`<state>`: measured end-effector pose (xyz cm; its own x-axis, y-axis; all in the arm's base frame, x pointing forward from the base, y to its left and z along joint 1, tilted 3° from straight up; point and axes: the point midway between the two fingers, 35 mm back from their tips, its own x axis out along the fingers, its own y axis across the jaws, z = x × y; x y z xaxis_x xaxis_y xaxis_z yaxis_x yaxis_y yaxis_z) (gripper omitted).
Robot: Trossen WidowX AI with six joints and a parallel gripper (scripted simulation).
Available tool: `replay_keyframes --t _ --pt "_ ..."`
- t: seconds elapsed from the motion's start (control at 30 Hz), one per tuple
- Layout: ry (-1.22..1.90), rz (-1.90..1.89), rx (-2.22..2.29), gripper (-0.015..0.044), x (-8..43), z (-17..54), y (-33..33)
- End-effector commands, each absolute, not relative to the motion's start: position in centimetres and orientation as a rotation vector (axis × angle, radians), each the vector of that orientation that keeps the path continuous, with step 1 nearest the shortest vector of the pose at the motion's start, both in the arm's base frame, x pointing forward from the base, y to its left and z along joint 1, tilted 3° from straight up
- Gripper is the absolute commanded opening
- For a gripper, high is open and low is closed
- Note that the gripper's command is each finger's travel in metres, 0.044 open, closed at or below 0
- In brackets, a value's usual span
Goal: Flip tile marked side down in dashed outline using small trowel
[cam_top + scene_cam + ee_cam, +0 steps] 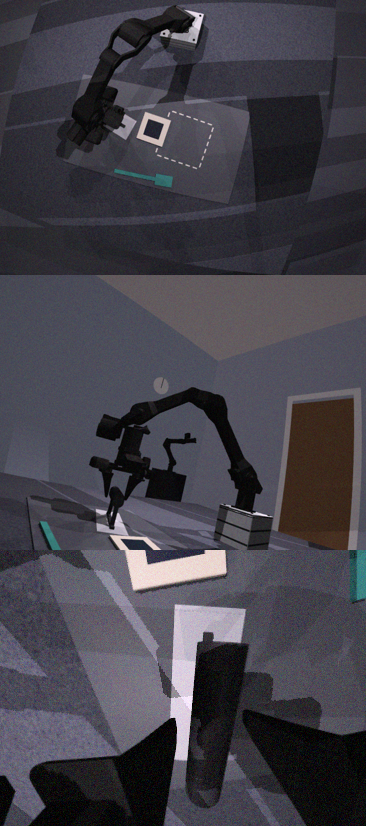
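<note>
The trowel, by its look, is a white blade (129, 128) (101, 523) (182, 675) with a raised dark handle (217, 680). The blade appears flat on the mat (224, 165), left of the tile. My gripper (116, 497) (208, 719) is open above it. The handle shows between and below the parted fingertips, with a gap on each side in the wrist view. The tile (153, 129) (136, 543) (175, 572) is cream with a dark square facing up. It lies flat across the left side of the dashed outline (210, 139). The arm hides my fingertips in the top view.
A flat teal paddle-shaped tool (163, 180) (50, 536) (358, 580) lies along the mat's front edge. The arm's pale base (195, 35) (260, 532) stands behind the mat. Shadows cross the mat and table.
</note>
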<state>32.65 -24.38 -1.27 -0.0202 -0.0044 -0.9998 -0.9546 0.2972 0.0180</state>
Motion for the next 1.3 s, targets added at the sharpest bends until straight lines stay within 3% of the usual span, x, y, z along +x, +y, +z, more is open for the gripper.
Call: replay_keyframes --t 0.0,0.33,1.27 --pt "1.352 0.997 -0.982 0.0270 32.7 -1.3 -24.3" --pt "1.352 0.997 -0.982 0.0270 32.6 3.3 -24.2" --pt "1.423 0.841 -0.829 0.0270 32.7 2.3 -24.6"
